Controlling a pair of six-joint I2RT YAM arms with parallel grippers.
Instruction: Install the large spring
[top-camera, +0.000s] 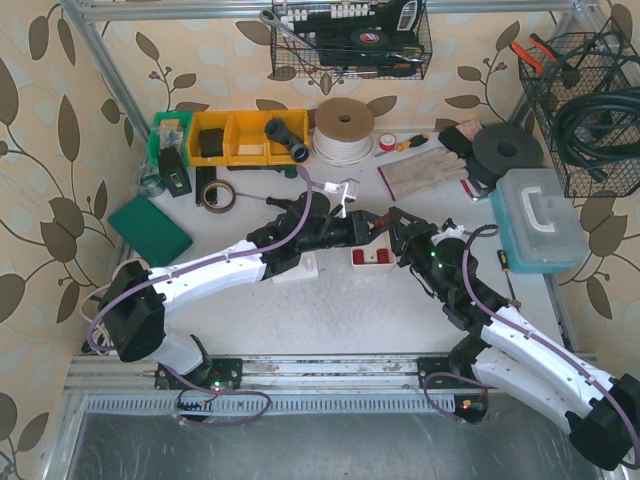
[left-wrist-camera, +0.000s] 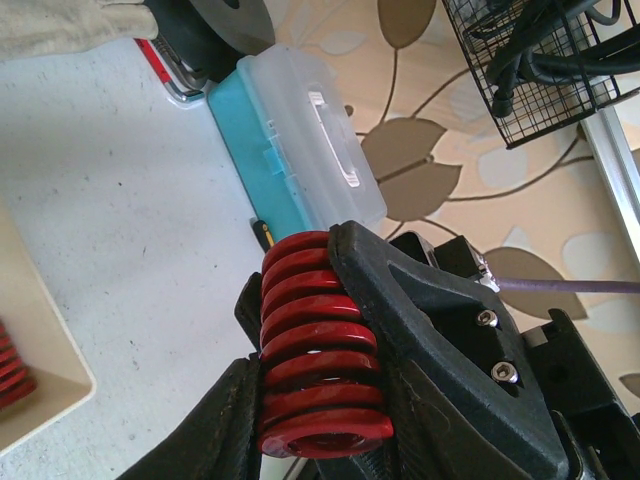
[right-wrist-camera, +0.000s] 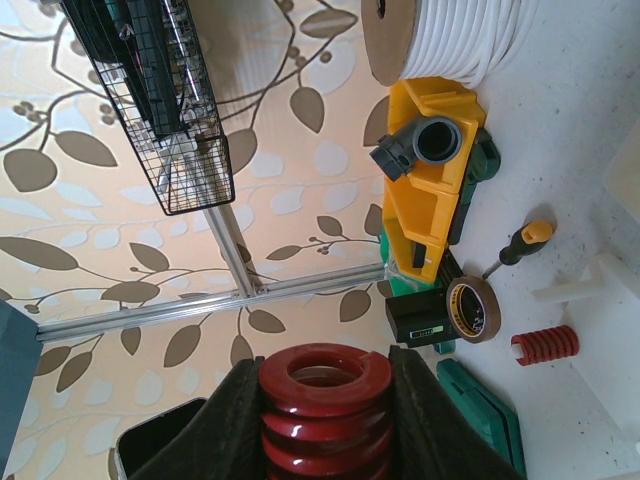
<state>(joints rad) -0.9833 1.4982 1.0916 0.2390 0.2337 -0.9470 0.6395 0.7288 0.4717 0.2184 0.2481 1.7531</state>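
No lettering can be read in any view. The black box (top-camera: 372, 32) in the wire basket (top-camera: 350, 72) carries a red-and-white oval mark and pale print, too small to make out. The black device (right-wrist-camera: 420, 320) just beside the tape roll (right-wrist-camera: 473, 310) bears a blurred green label.

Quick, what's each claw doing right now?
Left gripper: closed on the large red spring.
Right gripper: closed on the same spring.

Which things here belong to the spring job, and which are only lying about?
Job:
large red spring
tray of springs

Lying about:
tape roll
screwdriver
plastic box
glove
cord reel
yellow bins
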